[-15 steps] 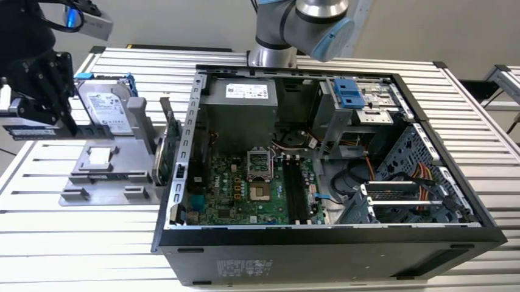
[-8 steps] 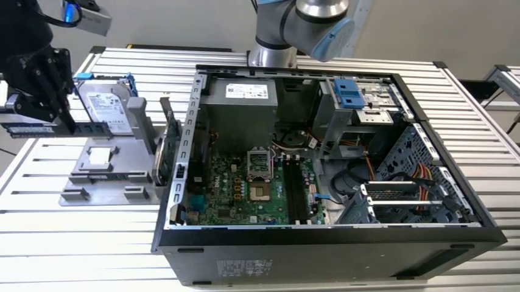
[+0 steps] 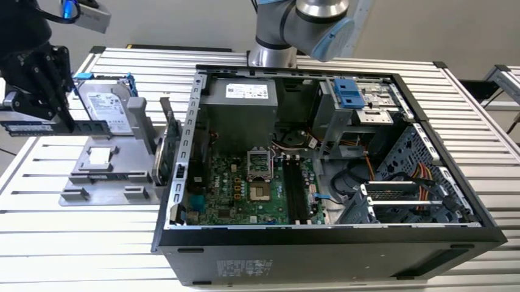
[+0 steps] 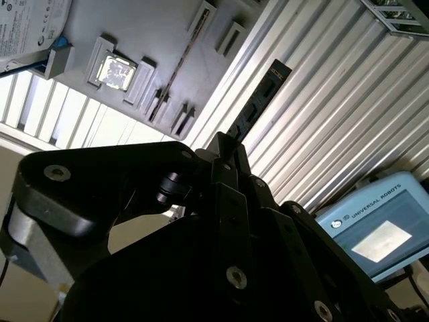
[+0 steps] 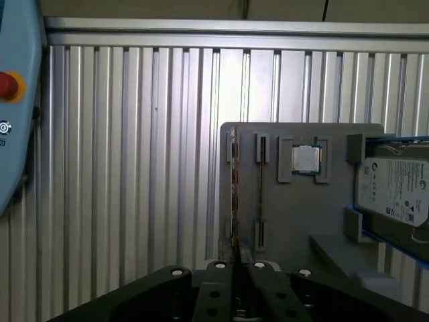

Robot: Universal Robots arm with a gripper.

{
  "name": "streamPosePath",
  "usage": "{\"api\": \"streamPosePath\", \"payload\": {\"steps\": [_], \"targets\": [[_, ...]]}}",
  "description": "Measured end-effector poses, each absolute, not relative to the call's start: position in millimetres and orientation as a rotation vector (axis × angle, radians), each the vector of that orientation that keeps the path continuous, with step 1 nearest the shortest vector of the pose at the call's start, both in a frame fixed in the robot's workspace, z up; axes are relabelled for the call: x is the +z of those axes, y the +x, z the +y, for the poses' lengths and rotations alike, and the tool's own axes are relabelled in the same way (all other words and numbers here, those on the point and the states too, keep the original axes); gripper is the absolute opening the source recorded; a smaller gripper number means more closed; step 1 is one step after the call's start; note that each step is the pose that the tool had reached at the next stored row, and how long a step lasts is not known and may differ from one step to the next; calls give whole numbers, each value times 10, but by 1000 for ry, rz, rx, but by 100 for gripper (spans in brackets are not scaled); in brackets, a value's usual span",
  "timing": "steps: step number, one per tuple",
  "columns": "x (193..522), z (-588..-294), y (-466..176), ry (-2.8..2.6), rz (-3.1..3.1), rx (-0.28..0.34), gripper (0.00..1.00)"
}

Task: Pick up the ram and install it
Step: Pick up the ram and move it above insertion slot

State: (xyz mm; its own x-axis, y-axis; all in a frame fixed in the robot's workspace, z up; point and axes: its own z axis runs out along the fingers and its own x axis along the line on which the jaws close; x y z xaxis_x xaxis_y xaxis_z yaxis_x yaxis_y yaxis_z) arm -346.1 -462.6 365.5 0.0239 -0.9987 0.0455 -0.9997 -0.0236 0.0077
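Note:
My gripper (image 3: 58, 117) hangs above the slatted table at the exterior view's left, beside the grey holder plate (image 3: 106, 182). It is shut on the ram (image 3: 91, 128), a long dark stick held level and lifted off the plate. In the second wrist view the ram (image 4: 260, 97) sticks out past the closed fingertips (image 4: 226, 155) over the table slats. The first wrist view has the ram (image 5: 233, 194) edge-on, running up from the gripper (image 5: 238, 265). The open computer case (image 3: 325, 243) lies in the middle, with black memory slots (image 3: 294, 191) on its motherboard.
The holder plate carries a silver hard drive (image 3: 106, 106) with blue clips and a processor chip (image 5: 306, 159). A teach pendant (image 4: 375, 231) stands at the side of the table. The arm's base (image 3: 272, 55) stands behind the case. The case walls rise above the motherboard.

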Motion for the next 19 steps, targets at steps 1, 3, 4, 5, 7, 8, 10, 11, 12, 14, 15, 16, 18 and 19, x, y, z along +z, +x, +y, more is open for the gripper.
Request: {"api": "streamPosePath", "payload": {"steps": [1, 3, 4, 5, 7, 8, 10, 11, 12, 14, 15, 16, 18, 19], "targets": [[3665, -4626, -3461, 2221, -2169, 42, 0], [3682, -4626, -3461, 2221, -2169, 42, 0], [3690, -4626, -3461, 2221, -2169, 42, 0], [3697, -4626, -3462, 2221, -2169, 42, 0], [3711, -4625, -3462, 2221, -2169, 42, 0], [3718, -4625, -3462, 2221, -2169, 42, 0], [3730, -4626, -3462, 2221, -2169, 42, 0], [3734, -4625, -3462, 2221, -2169, 42, 0], [3740, -4625, -3462, 2221, -2169, 42, 0], [3747, -4626, -3462, 2221, -2169, 42, 0], [3748, -4626, -3461, 2221, -2169, 42, 0], [3748, -4626, -3461, 2221, -2169, 42, 0], [3750, -4626, -3461, 2221, -2169, 42, 0], [3750, -4626, -3461, 2221, -2169, 42, 0]]}}
